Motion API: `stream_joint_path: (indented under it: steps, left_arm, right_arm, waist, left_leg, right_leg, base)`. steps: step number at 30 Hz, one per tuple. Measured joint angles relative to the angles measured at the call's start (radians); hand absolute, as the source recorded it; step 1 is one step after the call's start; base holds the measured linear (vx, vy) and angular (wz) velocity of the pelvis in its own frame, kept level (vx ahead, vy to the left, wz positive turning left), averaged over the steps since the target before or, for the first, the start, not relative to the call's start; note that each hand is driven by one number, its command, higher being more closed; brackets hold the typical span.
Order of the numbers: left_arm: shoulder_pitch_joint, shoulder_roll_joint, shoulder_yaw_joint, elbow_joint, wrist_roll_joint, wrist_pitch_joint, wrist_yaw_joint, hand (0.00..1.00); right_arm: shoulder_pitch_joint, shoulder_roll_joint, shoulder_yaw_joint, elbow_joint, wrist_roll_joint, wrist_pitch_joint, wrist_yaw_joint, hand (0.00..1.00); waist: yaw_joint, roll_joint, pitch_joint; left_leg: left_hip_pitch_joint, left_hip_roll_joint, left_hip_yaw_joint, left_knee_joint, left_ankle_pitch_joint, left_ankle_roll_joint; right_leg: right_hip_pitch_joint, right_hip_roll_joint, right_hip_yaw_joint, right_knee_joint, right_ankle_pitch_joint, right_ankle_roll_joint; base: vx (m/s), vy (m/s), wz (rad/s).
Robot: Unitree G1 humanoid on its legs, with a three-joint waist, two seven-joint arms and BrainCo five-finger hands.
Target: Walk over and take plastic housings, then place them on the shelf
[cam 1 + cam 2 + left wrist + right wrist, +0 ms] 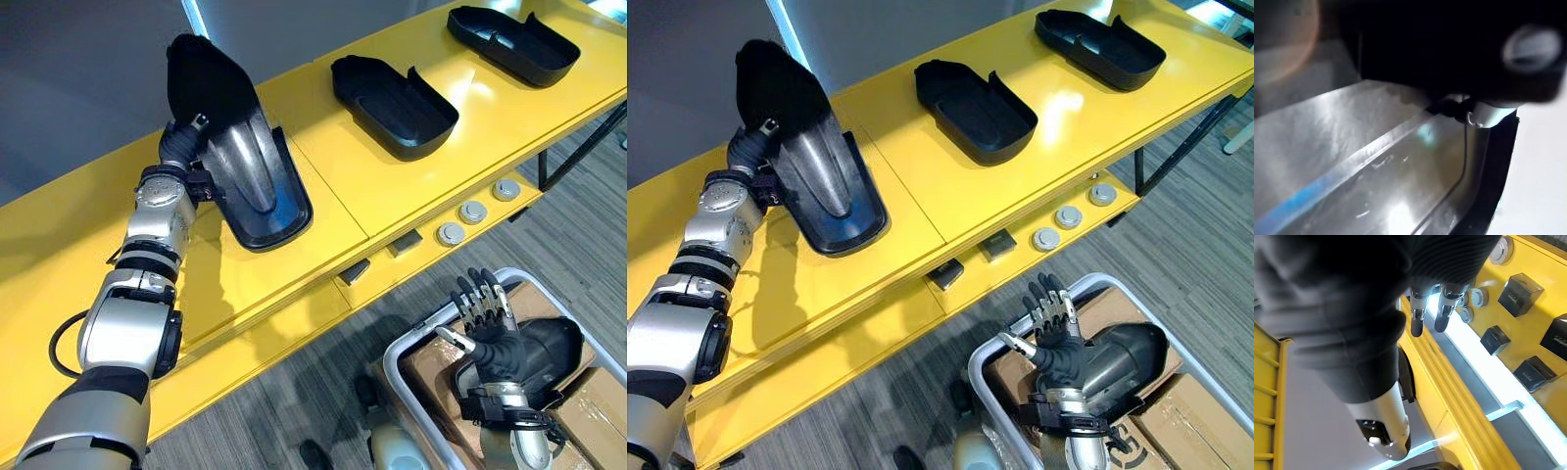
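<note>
Hidden, blurred and cut-off bits.
My left hand [184, 140] is in plain view, gripping the side of the tilted housing [245, 166] over the yellow shelf [392, 186]. The left wrist view gives a blurred dark mass [1449, 44] up close, with the housing's shiny grey surface below it. My right hand [487, 318] covers part of the grey housing [554, 348] in the bin [389, 360], which the picture's bottom edge cuts off.

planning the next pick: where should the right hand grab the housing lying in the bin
Probably across its narrower width, from above with the right hand: the housing lies domed side up on cardboard boxes, and the walls of the bin would block a sideways approach.
</note>
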State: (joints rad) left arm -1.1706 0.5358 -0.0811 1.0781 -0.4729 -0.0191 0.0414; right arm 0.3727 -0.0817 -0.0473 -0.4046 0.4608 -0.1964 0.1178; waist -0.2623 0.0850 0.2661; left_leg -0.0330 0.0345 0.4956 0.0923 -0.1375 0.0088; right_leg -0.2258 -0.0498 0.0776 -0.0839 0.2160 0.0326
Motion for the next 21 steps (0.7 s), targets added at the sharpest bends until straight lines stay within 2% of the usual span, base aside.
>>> stream_joint_path:
  steps: [5,6,12,21]
  left_arm:
    - [0.0,0.004,0.02,0.033,0.01,0.019,0.0,1.0]
    - [0.0,0.004,0.019,0.034,0.033,0.022,0.001,0.0]
    - [0.001,0.007,0.016,0.036,0.075,0.034,0.017,0.0]
    - [-0.003,0.007,0.021,0.038,0.096,0.034,0.063,0.0]
  right_arm:
    - [0.011,0.001,0.017,-0.002,-0.002,0.008,0.004,0.0]
    - [0.015,0.001,0.02,-0.003,-0.002,0.008,0.004,0.0]
    - [0.016,0.002,0.035,-0.005,-0.002,0.008,0.004,0.0]
    - [0.025,0.002,0.075,-0.005,-0.004,0.009,0.004,0.0]
  waist:
    - [0.006,-0.002,0.012]
    - [0.009,-0.003,0.013]
    - [0.013,-0.018,0.033]
    - [0.012,-0.019,0.033]
  left_leg:
    - [-0.003,-0.003,-0.009,-0.003,0.004,0.002]
    - [-0.004,-0.004,-0.012,-0.006,0.008,0.002]
    - [-0.021,-0.009,-0.035,-0.021,0.027,0.003]
    - [-0.027,-0.01,-0.041,-0.022,0.03,0.004]
  right_leg:
    - [0.0,-0.004,-0.005,0.0,0.001,0.001]
    - [-0.001,-0.005,-0.007,-0.001,0.001,0.001]
    - [-0.014,-0.011,-0.026,-0.001,0.003,-0.002]
    - [-0.017,-0.013,-0.032,-0.001,0.005,-0.003]
  base:
    - [-0.02,-0.003,0.06]
    - [-0.02,-0.01,0.12]
    - [-0.03,-0.02,0.11]
    - [-0.01,-0.004,0.01]
